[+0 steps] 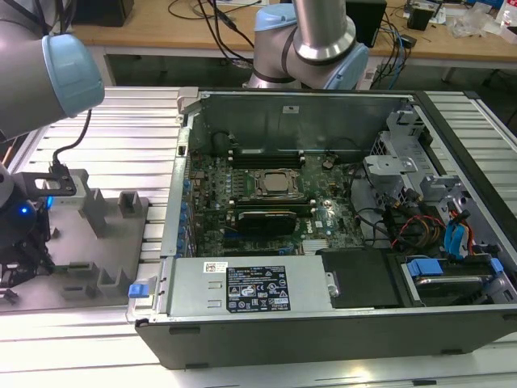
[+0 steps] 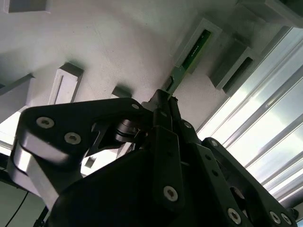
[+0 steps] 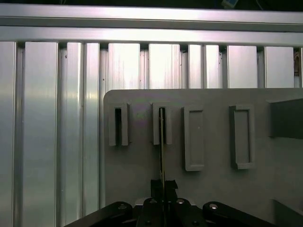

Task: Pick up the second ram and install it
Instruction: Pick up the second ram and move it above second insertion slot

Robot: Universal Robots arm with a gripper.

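Observation:
The second ram (image 3: 162,142) is a thin green stick seen edge-on, with its far end standing in a narrow slot of the grey holder plate (image 3: 213,189). In the second wrist view the ram (image 2: 195,51) runs from that slot down to the black fingertips (image 2: 161,106). My gripper (image 3: 163,185) is shut on the ram's near end. In the exterior view the gripper (image 1: 20,263) hangs over the holder plate (image 1: 109,242) at the exterior view's left, outside the open computer case (image 1: 323,323).
The motherboard's silver CPU socket (image 1: 271,184) lies between long black slots (image 1: 266,153), with a black card (image 1: 262,220) in front. Grey blocks (image 1: 97,212) stand on the holder plate. Ribbed aluminium table (image 3: 57,118) surrounds it. A cable (image 1: 69,149) trails from the wrist.

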